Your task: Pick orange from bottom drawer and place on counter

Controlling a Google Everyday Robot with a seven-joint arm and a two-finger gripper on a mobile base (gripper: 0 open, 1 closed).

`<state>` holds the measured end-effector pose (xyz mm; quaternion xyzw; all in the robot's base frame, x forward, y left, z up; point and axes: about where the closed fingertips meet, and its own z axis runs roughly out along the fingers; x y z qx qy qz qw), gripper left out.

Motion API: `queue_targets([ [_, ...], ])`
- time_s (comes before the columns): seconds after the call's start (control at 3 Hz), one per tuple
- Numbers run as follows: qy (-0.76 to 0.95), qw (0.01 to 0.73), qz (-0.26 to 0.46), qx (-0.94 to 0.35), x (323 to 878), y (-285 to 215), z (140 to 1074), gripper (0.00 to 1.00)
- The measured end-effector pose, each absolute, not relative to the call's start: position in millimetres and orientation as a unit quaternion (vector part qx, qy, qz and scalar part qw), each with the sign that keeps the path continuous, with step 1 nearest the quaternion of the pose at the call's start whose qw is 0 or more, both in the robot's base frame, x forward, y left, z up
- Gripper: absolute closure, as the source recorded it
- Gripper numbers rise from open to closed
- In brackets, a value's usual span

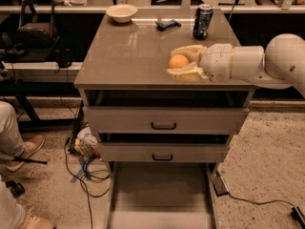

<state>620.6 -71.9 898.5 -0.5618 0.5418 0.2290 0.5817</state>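
My gripper [180, 62] reaches in from the right over the front right part of the counter [128, 56]. Its two cream fingers are shut on the orange [178, 61], one behind it and one in front. The orange sits just above or on the counter top; I cannot tell which. The bottom drawer [159, 194] is pulled out at the foot of the cabinet and shows a bare tray.
A dark soda can [202, 22], a small dark object [167, 24] and a cream bowl [121, 12] stand at the counter's back. Two upper drawers [163, 120] with black handles are slightly open. Cables and a bag lie on the floor at left, next to a person's legs [12, 137].
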Motion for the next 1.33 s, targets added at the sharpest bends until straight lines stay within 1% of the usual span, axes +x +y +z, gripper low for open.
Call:
queue_targets([
  [0.33,0.565,0.568,0.243,-0.546,655.2,-51.6,897.0,1.0],
  [0.67,0.574,0.571,0.254,-0.529,699.6,-28.6,897.0,1.0],
  [1.0,0.574,0.571,0.254,-0.529,699.6,-28.6,897.0,1.0],
  [1.33,0.579,0.564,0.264,-0.527,715.3,-20.2,886.4,1.0],
])
